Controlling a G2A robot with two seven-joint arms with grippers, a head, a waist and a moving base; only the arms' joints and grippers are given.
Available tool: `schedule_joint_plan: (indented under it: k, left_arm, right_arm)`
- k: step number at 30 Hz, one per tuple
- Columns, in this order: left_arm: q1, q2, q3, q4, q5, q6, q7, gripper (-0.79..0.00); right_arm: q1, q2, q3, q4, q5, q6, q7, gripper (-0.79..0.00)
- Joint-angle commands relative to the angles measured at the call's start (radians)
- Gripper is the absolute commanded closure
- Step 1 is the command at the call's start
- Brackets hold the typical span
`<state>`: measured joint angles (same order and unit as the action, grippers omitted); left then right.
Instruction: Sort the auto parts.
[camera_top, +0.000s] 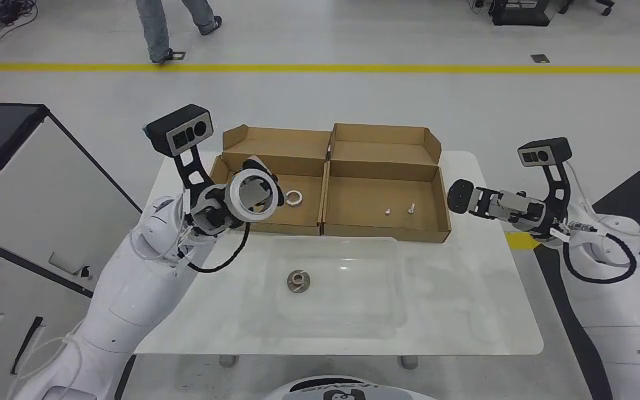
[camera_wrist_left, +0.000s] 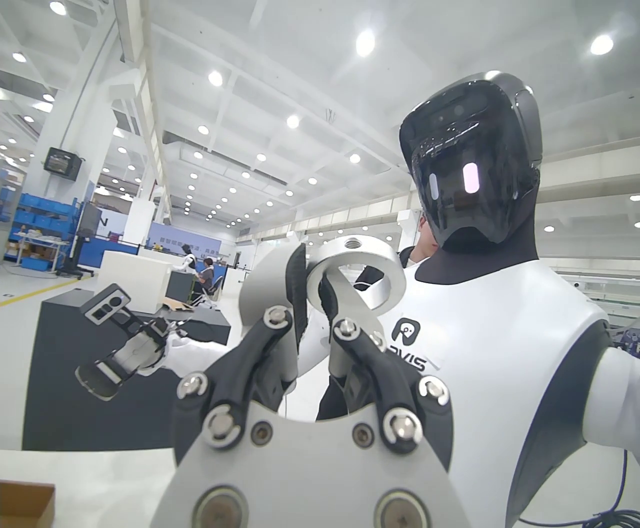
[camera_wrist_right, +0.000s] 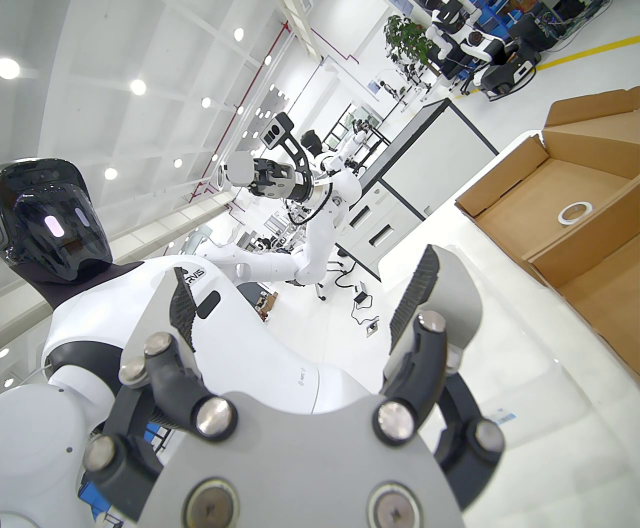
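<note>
White table (camera_top: 480, 320), brown cardboard box (camera_top: 300, 226) at back-left. Left gripper (camera_wrist_left: 312, 290) is pinching a silver metal ring (camera_wrist_left: 394, 281) up over that box's left end. Right gripper (camera_wrist_right: 305, 270) gapes wide, off to the side. Best bet imo: go low, level it, then let go beside the pale ring (camera_top: 293, 197) inside.

I stand in a large hall. The floor (camera_top: 400, 30) is pale grey, crossed by one yellow line (camera_top: 400, 68). Round ceiling lights (camera_wrist_left: 365, 42) run in rows overhead. I note a white table (camera_top: 480, 320), a black-framed cabinet (camera_wrist_right: 440, 135), a potted plant (camera_wrist_right: 407, 35), blue shelving (camera_wrist_left: 35, 220), and what appears to be a monitor (camera_wrist_left: 62, 163) on a pillar (camera_wrist_left: 75, 110).
</note>
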<state>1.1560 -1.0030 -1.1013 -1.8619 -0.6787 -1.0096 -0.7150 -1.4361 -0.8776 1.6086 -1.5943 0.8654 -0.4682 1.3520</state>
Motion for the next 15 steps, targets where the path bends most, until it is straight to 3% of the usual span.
schedule_joint_plan:
  k: [1, 15]
  left_arm:
    - [0.001, -0.002, -0.002, -0.002, 0.006, 0.001, -0.003, 0.000]
    - [0.008, 0.002, -0.038, 0.003, 0.117, 0.059, -0.110, 0.000]
  right_arm:
    - [0.000, 0.000, 0.000, 0.000, 0.000, 0.000, 0.000, -0.785]
    - [0.000, 0.000, 0.000, 0.000, 0.000, 0.000, 0.000, -0.785]
